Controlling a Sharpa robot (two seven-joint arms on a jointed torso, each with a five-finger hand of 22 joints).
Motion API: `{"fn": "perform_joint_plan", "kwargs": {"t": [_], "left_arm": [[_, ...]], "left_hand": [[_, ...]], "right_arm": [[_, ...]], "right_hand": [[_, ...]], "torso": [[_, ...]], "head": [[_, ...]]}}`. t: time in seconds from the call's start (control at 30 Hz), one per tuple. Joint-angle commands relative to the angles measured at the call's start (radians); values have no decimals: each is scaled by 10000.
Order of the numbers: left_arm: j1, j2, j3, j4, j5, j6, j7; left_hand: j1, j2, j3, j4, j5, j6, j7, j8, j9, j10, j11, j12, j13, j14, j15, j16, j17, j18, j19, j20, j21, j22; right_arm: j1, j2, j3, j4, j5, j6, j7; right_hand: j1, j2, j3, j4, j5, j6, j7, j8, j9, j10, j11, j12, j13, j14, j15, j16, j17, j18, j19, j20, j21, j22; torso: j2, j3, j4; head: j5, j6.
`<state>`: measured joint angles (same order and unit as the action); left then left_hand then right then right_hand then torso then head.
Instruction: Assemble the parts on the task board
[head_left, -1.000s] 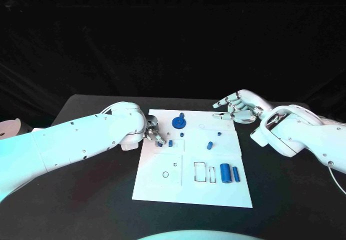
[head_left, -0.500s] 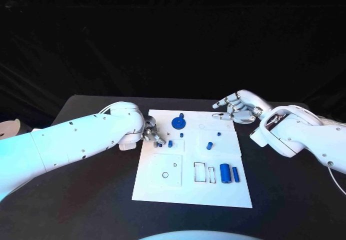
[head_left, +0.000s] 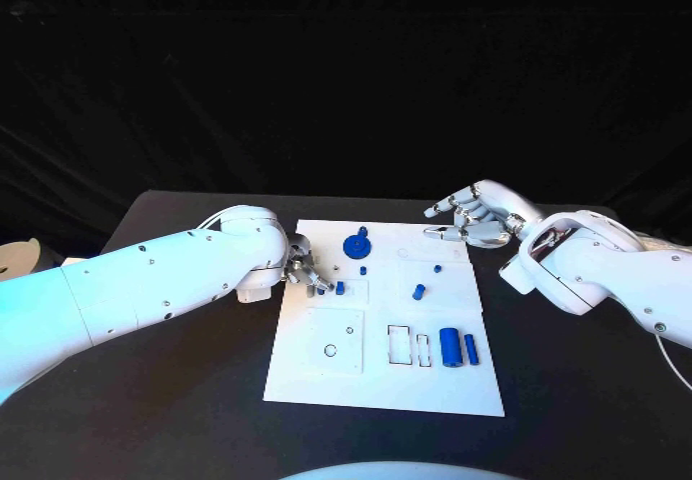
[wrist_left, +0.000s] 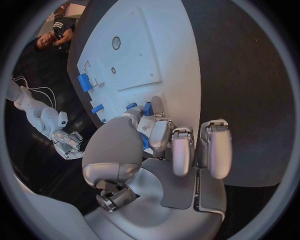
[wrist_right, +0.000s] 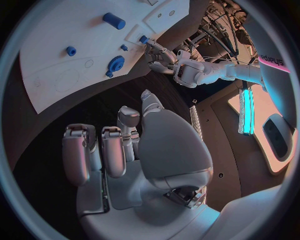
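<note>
Left robot hand at task board's 9 o'clock edge.
My left robot hand (head_left: 304, 272) pinches a small blue part (head_left: 319, 288) on the task board (head_left: 433, 385); my right robot hand (head_left: 473, 216) hovers released at 1 o'clock. No legible writing on the board.

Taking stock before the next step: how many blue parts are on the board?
8 visible: gear, peg, small peg, slanted peg, two parts by the left hand, big cylinder, thin cylinder. The hand may hide more.
</note>
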<state>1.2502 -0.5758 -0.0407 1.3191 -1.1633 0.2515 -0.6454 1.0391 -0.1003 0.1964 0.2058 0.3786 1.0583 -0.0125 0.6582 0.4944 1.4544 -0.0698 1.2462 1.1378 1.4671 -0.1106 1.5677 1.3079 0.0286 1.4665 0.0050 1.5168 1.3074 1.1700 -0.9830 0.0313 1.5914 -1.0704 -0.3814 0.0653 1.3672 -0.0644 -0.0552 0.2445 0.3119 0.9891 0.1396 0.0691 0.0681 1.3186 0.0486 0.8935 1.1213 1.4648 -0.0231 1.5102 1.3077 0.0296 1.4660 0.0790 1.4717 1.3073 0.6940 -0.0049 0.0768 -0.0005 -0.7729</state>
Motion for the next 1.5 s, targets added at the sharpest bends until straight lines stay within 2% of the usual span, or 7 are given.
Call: {"fn": "perform_joint_plan", "kwargs": {"t": [0.03, 0.6, 0.77, 0.97, 1.03, 1.4, 1.5], "left_arm": [[-118, 36, -82, 29, 124, 13, -88], [-119, -2, -61, 68, 181, -587, -48], [-120, -61, -43, 120, 245, -765, -36], [-122, -227, -12, 245, 347, -1117, 12], [-122, -264, -8, 261, 395, -1224, 26], [-124, -603, 26, 359, 1408, -2598, 655], [-123, -711, 40, 337, 1997, -3121, 1203]], "left_hand": [[-75, 11, -110, 18, -77, 60, 42, -41, 0, 53, 9, 16, -1, 1037, 2, 31, 2629, -152, 879, -41, 59, 2243], [-27, -21, -638, 330, -285, 70, 32, 17, 25, 74, 2, 61, 26, 1037, -9, 31, 2629, -168, 902, -49, 115, 2294], [31, -46, -1079, 603, -906, 62, 35, 48, 36, 69, 2, 62, 7, 1037, -8, 31, 2629, -167, 901, -50, 107, 2293], [-26, 27, -1841, 844, -2107, 59, 47, 93, 49, 59, 11, 64, -22, 1037, -3, 31, 2629, -165, 901, -45, 96, 2293], [-34, 57, -1954, 853, -2216, 54, 48, 95, 48, 54, 15, 56, -38, 1037, -1, 31, 2629, -162, 899, -46, 87, 2288], [-147, 200, -2310, 867, -2275, -118, 111, 17, 13, -85, 56, -139, -282, 1037, 11, 31, 2629, -100, 826, -42, -147, 2117], [53, 235, -2455, 854, -2114, -401, 222, -131, -57, -395, 137, -563, -775, 1037, 46, 31, 2629, 60, 618, -22, -773, 1664]], "right_arm": [[-5, 12, 1, 4, -24, 135, 21], [-5, 23, 1, -15, -21, 179, 8], [-6, 42, 1, -32, -21, 206, 0], [-13, 73, -2, -63, -20, 215, 2], [-18, 79, -2, -69, -18, 216, 4], [-112, 114, -5, -111, 15, 242, 10], [-128, 114, -6, -122, 21, 243, 9]], "right_hand": [[-65, 2, -43, 2, 35, 58, -22, -5, 7, -36, 3, -16, -16, 834, -25, -51, 1653, 123, 156, -2, -65, 793], [-90, 11, -63, 22, 37, 59, -22, -5, 7, -29, 2, -2, -12, 836, -24, -48, 1658, 122, 159, -2, -62, 798], [-89, 12, -67, 23, 39, 59, -23, -4, 7, -27, 2, 2, -10, 835, -24, -50, 1655, 122, 158, -1, -64, 796], [-89, 12, -67, 23, 39, 59, -23, -4, 7, -27, 2, 2, -10, 835, -24, -50, 1655, 122, 158, -1, -64, 796], [-89, 12, -67, 23, 39, 59, -23, -4, 7, -27, 2, 2, -10, 835, -24, -50, 1655, 122, 158, -1, -64, 796], [-79, 15, -68, 19, 43, 59, -24, -4, 7, -29, 0, -2, -15, 836, -25, -49, 1657, 122, 160, -1, -62, 798], [-79, 15, -68, 19, 43, 59, -24, -4, 7, -29, 0, -2, -15, 836, -25, -49, 1657, 122, 160, -1, -62, 798]], "torso": [[0, -1, 4], [-4, -2, 3], [-7, 0, 8], [-4, -5, 1], [-5, -7, -2], [-2, 3, 7], [1, 2, -4]], "head": [[4, 15], [-1, 8], [2, 25], [11, 37], [13, 37], [-2, 81], [-5, 80]]}}
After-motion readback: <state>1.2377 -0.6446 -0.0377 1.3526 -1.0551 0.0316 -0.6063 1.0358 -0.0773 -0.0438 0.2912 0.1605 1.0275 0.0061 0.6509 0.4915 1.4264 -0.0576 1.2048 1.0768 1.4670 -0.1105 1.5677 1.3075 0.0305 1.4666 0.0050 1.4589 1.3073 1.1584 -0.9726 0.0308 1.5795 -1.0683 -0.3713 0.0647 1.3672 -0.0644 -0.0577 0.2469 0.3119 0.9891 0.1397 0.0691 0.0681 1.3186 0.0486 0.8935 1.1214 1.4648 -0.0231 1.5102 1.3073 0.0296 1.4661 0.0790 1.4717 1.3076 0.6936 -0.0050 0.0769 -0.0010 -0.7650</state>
